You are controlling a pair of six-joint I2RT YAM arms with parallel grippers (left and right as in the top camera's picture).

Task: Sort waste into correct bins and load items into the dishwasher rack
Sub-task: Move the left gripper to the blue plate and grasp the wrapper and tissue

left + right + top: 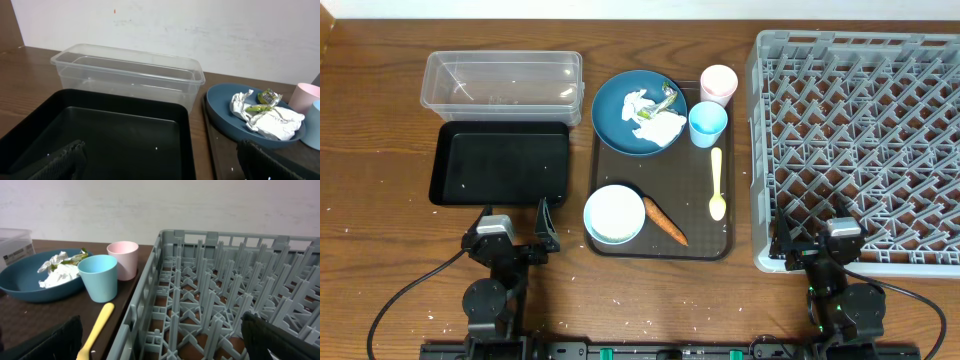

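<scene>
A dark blue plate (625,112) holds crumpled white tissues (655,125) and a green-yellow wrapper (666,98); it also shows in the left wrist view (225,112). A pink cup (719,83), a light blue cup (707,124), a yellow spoon (717,185), a pale bowl (614,213) and an orange carrot (665,222) lie around it. The clear tub (502,82) and black tray (500,165) sit at the left, the grey rack (860,150) at the right. My left gripper (515,222) is open and empty before the black tray. My right gripper (815,240) is open and empty at the rack's front edge.
The plate, cups, bowl, spoon and carrot rest on a dark-brown serving tray (695,215) in the middle. White rice grains (582,282) are scattered on the wooden table near the front. A white wall runs along the back.
</scene>
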